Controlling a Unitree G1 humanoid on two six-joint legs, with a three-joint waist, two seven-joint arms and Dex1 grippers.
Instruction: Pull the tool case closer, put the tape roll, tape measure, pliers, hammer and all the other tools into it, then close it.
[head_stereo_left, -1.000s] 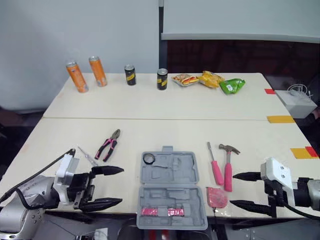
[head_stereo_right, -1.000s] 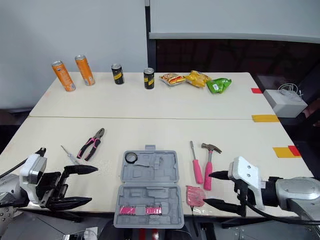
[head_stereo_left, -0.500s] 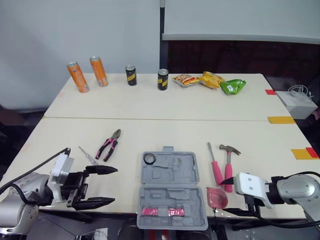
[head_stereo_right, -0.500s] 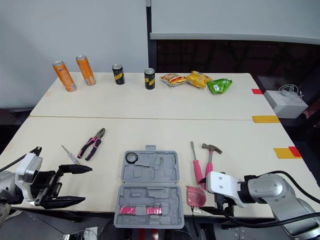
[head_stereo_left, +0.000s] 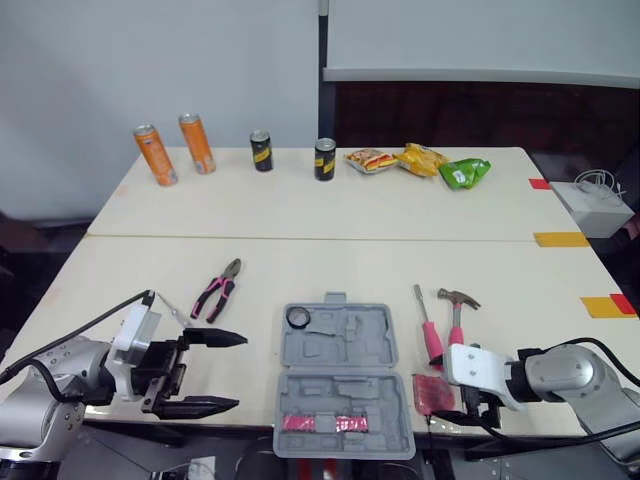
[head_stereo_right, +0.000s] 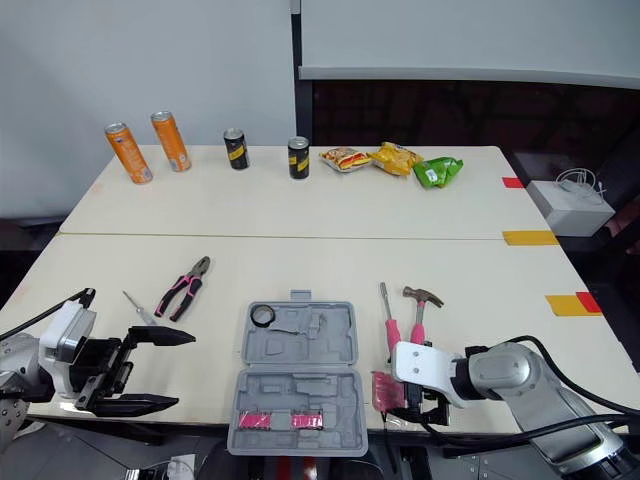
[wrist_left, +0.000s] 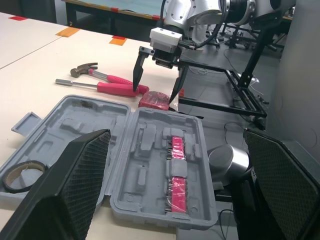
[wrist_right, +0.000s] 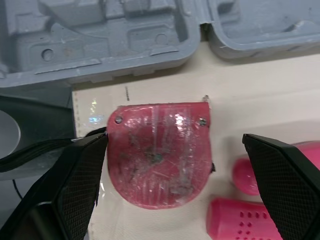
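A grey moulded plastic tool case (head_stereo_left: 345, 375) is seen on a pale beige table (head_stereo_left: 300, 260), with pink strips (head_stereo_left: 325, 423) and a black tape roll ring (head_stereo_left: 298, 317) inside it. Right of the case, a pink D-shaped tape measure (wrist_right: 159, 154), a pink-handled steel hammer (head_stereo_left: 457, 320) and a pink-handled screwdriver (head_stereo_left: 430, 335) are seen; left of it, pink-and-black-handled pliers (head_stereo_left: 217, 290).

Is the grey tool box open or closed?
Open. The tool case lies flat with both halves spread, their moulded pockets facing up, and the tape roll sits in one pocket.
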